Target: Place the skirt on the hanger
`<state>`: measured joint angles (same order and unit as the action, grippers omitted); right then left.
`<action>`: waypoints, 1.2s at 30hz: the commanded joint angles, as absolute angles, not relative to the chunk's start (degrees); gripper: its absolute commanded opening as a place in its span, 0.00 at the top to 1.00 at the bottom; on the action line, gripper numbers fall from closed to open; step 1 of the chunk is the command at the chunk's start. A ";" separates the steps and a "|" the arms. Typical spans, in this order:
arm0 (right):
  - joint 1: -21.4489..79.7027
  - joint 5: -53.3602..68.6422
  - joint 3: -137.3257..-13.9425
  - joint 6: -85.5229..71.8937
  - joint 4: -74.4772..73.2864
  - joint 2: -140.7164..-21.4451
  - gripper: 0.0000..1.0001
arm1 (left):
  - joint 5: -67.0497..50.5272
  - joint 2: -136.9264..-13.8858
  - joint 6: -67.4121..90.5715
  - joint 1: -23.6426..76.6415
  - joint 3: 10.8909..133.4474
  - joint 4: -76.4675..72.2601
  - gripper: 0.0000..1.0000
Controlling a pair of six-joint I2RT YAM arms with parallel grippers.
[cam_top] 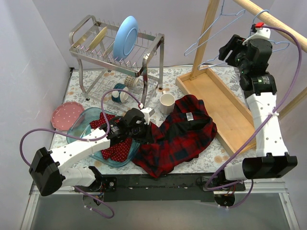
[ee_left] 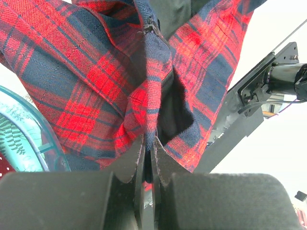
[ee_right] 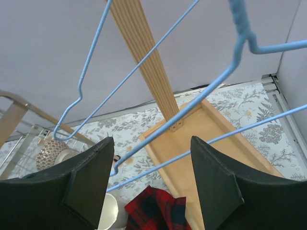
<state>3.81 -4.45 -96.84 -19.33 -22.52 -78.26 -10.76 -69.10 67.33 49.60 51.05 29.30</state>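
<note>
Lying crumpled, mostly inside teal glass dish [cam_top: 79, 125] at front left: cloth [cam_top: 117, 149], bright red with small white polka dots, one edge touching plaid skirt [cam_top: 184, 132]. Hanging tilted from wooden rail [cam_top: 276, 21] at far right: hanger [cam_top: 203, 33] [ee_right: 94, 43], thin pale blue wire.

right gripper [ee_right: 152, 187]: jaws spread | blue hanger [ee_right: 240, 24]: wires cross the gap, before wooden post [ee_right: 144, 62] | wooden tray [ee_right: 225, 139]: at post's foot | plaid skirt [ee_right: 153, 208], white mug [ee_right: 108, 211]: below post
</note>
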 commanded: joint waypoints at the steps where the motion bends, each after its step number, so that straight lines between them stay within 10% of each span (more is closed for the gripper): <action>1: 6.06 -15.02 -99.84 -18.73 -19.25 -80.33 0.28 | -11.60 -67.76 67.06 49.22 50.89 28.39 1.00; 36: 3.16 -15.74 -91.93 -8.79 -17.93 -73.47 0.63 | -12.66 -65.39 66.71 49.22 49.22 27.69 1.00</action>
<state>3.90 -17.98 -87.53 -10.02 -19.70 -73.03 -11.90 -67.79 67.31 49.34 49.69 28.80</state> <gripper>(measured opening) 0.398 0.030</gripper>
